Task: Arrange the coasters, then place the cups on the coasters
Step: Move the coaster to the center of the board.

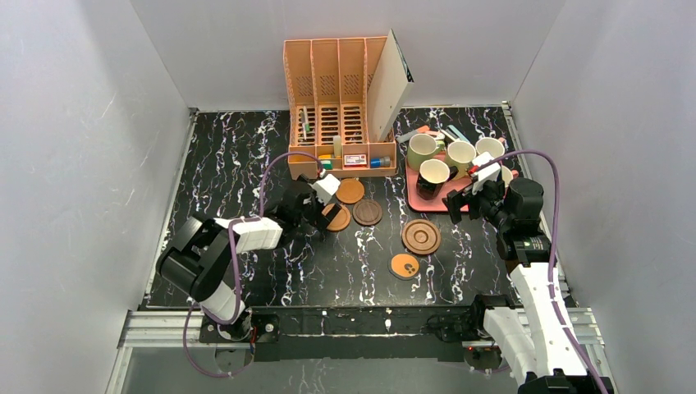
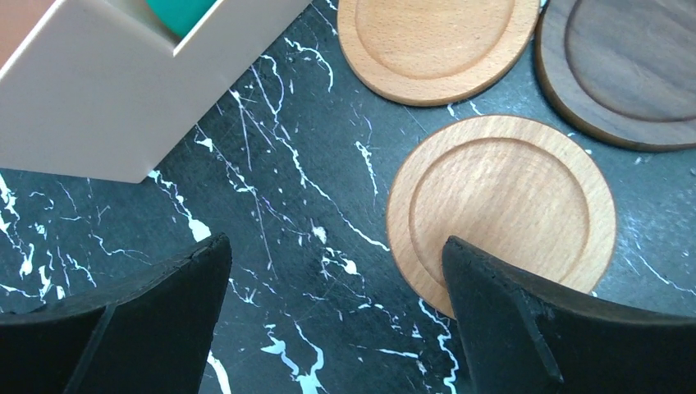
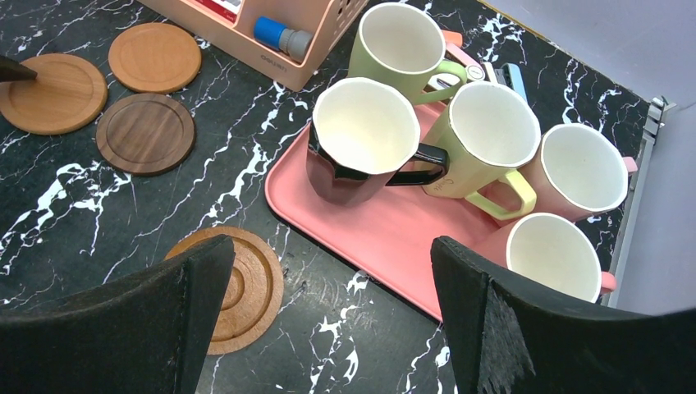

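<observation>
black marbled table, five round coasters, pink tray, orange file organizer

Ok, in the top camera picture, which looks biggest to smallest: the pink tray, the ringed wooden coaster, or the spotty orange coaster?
Largest: pink tray.
Middle: ringed wooden coaster.
Smallest: spotty orange coaster.

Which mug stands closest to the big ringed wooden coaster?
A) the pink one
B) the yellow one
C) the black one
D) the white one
C: the black mug stands at the edge of the pink tray that faces the ringed wooden coaster, in front of the rest.
</observation>
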Controlling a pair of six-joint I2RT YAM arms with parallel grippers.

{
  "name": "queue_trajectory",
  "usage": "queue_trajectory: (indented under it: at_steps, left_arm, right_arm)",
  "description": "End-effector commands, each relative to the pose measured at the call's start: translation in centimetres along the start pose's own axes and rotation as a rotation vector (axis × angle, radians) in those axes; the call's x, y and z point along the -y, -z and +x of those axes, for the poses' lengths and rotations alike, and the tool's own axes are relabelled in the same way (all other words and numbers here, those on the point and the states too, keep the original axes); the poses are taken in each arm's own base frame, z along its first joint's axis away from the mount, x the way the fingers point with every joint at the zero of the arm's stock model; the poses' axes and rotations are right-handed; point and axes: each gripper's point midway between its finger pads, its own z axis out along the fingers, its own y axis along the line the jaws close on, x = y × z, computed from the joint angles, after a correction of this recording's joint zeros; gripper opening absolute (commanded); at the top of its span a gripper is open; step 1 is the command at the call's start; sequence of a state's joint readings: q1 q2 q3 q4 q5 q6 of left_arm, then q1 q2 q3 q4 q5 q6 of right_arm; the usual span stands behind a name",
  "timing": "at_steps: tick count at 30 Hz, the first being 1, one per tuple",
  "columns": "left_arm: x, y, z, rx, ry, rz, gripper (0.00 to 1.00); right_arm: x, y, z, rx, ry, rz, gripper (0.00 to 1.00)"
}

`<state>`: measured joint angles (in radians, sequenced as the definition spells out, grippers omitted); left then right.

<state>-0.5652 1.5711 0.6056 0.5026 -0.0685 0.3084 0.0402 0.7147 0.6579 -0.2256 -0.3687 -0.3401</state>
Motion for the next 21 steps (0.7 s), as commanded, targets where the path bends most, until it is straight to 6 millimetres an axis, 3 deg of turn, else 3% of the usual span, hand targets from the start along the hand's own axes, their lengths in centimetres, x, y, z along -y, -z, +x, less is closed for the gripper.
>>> queue_trajectory:
  at_steps: [1,12,21]
  left_arm:
    - [-0.9,-0.4,0.0,-0.041,-0.012,-0.047,0.98]
    - [-3.0,0.0,2.5,-0.176,-0.165,-0.127,0.98]
    - [-4.6,2.5,5.4,-0.322,-0.258,-0.196,0.98]
  right_arm:
    - [0.1,0.1,-1.2,0.046,0.029,0.003,0.98]
    - [0.0,0.1,-1.2,0.048,0.031,0.001,0.98]
    - [0.1,0.1,-1.1,0.047,0.032,0.003,0.98]
